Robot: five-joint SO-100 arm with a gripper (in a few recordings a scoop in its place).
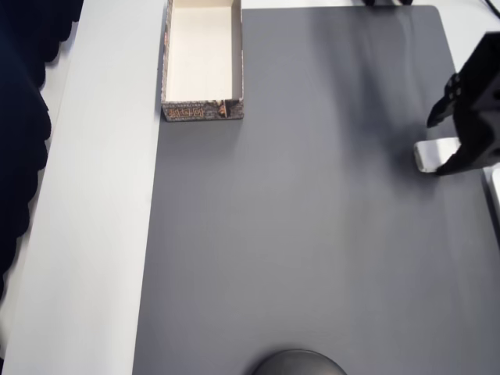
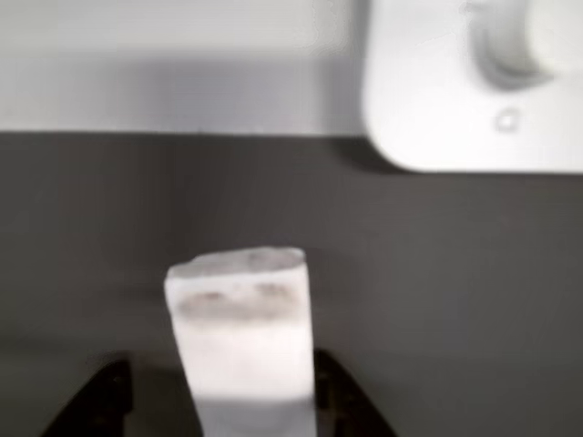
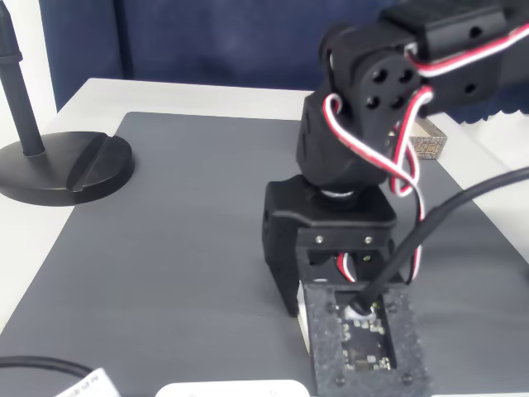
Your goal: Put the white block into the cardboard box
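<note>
The black two-finger end effector (image 1: 445,144) is sitting at the three o'clock edge of the overhead view, its dark fingers (image 1: 442,112) bracketing the small flat white rectangular block with rounded corners (image 1: 434,154) on either side. In the wrist view the block (image 2: 241,337) is standing between the two black finger tips at the bottom edge, but whether the jaws are actually pressing on it cannot be told. The block is lying on the dark grey mat (image 1: 312,234) that is covering most of the white worktop (image 1: 94,195). At eleven o'clock in the overhead view, well apart from the block, the long shallow cardboard box with a cream-white inside and mottled grey-brown outer walls (image 1: 202,110) is resting at the mat's far corner, a small slit showing in its near short wall.
</note>
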